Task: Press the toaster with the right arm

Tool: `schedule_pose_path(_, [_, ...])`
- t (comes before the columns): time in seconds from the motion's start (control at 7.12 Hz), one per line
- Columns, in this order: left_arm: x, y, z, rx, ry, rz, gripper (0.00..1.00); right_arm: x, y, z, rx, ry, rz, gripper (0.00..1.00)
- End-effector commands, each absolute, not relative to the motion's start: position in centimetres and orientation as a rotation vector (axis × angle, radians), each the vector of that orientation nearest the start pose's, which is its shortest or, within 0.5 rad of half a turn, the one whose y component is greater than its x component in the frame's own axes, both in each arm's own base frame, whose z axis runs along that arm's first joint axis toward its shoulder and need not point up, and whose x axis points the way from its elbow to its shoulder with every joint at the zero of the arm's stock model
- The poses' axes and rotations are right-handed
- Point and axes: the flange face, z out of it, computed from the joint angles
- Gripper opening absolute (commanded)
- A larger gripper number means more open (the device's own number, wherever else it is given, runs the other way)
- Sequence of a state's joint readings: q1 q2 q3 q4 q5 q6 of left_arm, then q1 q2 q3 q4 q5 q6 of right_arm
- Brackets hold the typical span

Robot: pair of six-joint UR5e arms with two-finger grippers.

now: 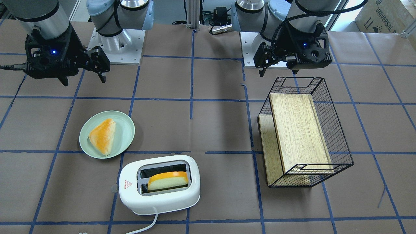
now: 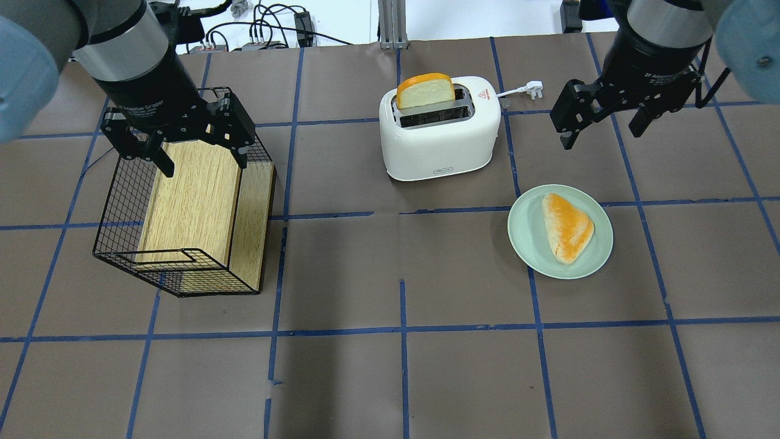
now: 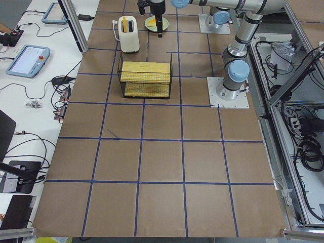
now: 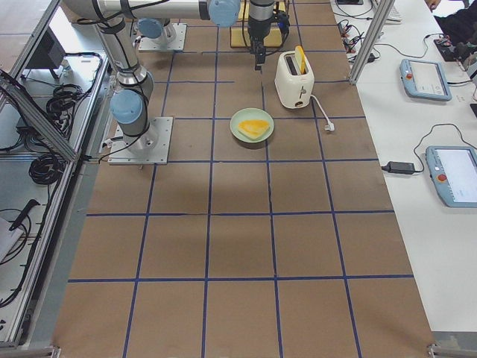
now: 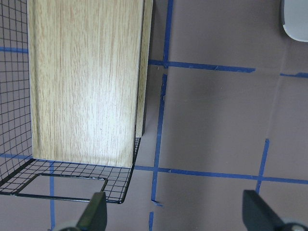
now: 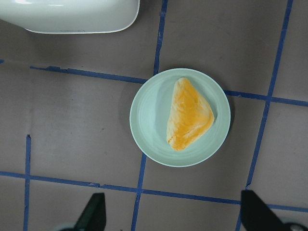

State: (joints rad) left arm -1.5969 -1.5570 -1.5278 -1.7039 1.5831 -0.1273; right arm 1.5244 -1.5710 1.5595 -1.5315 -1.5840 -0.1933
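The white toaster (image 2: 439, 137) stands on the far middle of the tabletop (image 2: 463, 378), glossy and round-cornered, with a small red triangle (image 2: 484, 94) on top. One slice of bread (image 2: 425, 90), pale with an orange crust, stands high out of the slot farther from the robot; the nearer slot looks dark. A white cord (image 2: 524, 88) ending in a plug trails from the toaster.

Near the toaster, toward the robot's right, a round pale-green plate (image 2: 524, 244) holds one triangular, golden-topped piece of bread (image 2: 567, 227). On the robot's left, a black wire basket (image 2: 122, 201) holds a broad panel of pale wood grain (image 2: 195, 195), with a narrower one along its toaster side.

The right hand (image 2: 601, 137) hangs above the tabletop beside the toaster's plug end, clear of it, fingers spread wide and empty. The left hand (image 2: 204, 166) hovers over the basket, also spread wide and empty.

The tabletop is matte brown sheeting crossed by a grid of blue tape. White benches with a grey tablet-like console (image 4: 425, 78) and cables run along its far side.
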Motion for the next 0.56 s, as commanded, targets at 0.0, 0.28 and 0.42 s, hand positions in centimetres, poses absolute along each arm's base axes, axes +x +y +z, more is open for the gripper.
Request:
schedule_pose_path(0.0, [-14.45, -47.40, 50.29, -0.157, 3.118, 0.116, 1.00, 10.85, -49.45, 48.31, -0.230, 3.143, 0.051, 1.00])
schedule_pose_path(0.28, [-14.45, -47.39, 50.28, -0.157, 3.117, 0.118, 1.00, 10.81, -49.47, 48.07, -0.232, 3.140, 0.050, 1.00])
schedule_pose_path(0.42, [-14.45, -47.39, 50.28, -0.157, 3.117, 0.118, 1.00, 10.78, -49.35, 47.79, -0.235, 3.142, 0.058, 1.00])
